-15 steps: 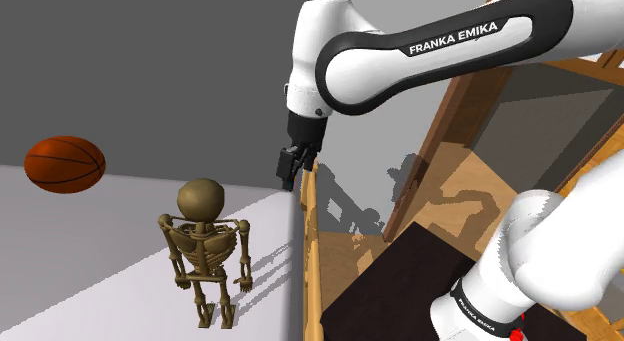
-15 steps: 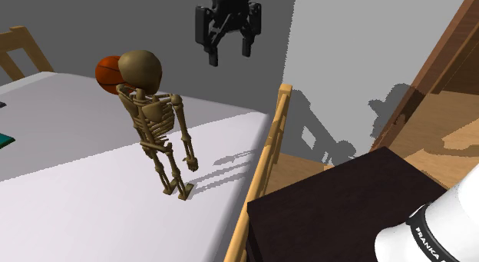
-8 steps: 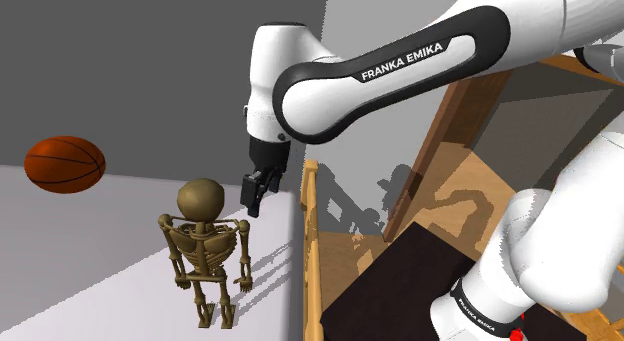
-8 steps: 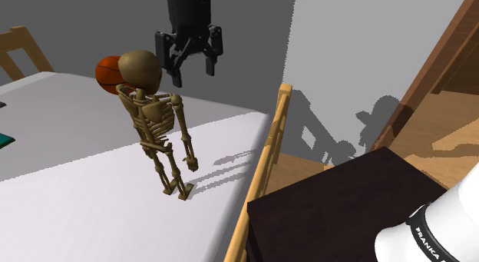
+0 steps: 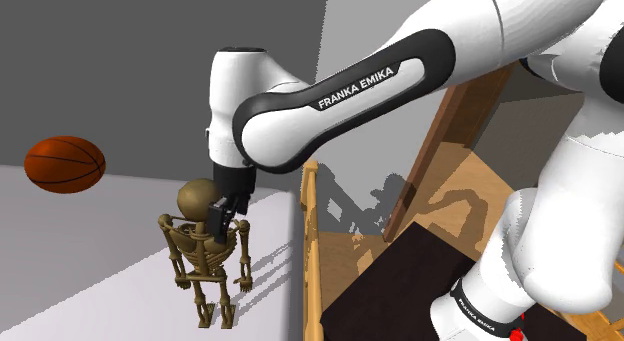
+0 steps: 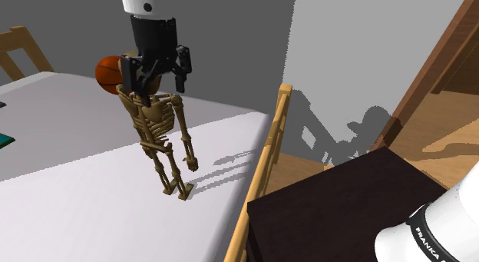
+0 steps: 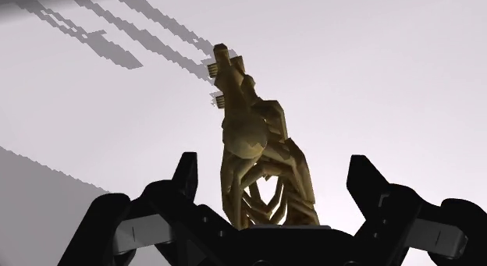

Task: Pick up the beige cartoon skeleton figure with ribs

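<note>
The skeleton (image 5: pixel 204 254) (image 6: pixel 157 124) (image 7: pixel 251 141) is a tan-brown toy. It has a big round head, a cage of ribs, thin arms and thin legs. It stands upright on its two feet on the pale bench (image 6: pixel 84 187), near the bench's edge. Its arms hang down, a little out from its sides.

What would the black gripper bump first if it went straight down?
Probably the round head of the skeleton figure: the open gripper hangs right above it, with a finger on either side.
</note>
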`<act>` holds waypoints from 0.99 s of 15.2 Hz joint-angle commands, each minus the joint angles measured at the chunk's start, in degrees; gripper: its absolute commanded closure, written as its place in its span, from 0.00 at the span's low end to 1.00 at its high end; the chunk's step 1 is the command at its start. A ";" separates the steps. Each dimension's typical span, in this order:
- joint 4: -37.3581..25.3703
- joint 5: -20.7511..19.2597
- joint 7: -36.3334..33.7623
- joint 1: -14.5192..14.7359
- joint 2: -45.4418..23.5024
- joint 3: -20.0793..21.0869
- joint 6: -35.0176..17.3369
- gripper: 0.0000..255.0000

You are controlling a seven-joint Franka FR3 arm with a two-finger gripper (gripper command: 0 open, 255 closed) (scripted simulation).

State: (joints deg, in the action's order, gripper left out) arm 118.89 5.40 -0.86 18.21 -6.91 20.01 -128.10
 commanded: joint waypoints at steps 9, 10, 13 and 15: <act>1.45 -0.83 -0.20 0.31 -2.72 -0.07 -4.09 1.00; 1.46 -0.83 -0.19 0.31 -2.72 -0.07 -4.10 1.00; 1.50 -0.83 -0.19 0.31 -2.72 -0.07 -4.14 1.00; 1.53 -0.81 -0.15 0.29 -2.71 -0.08 -4.16 1.00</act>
State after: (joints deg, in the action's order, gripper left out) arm 120.32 4.59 -1.02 18.49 -9.48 19.94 -132.27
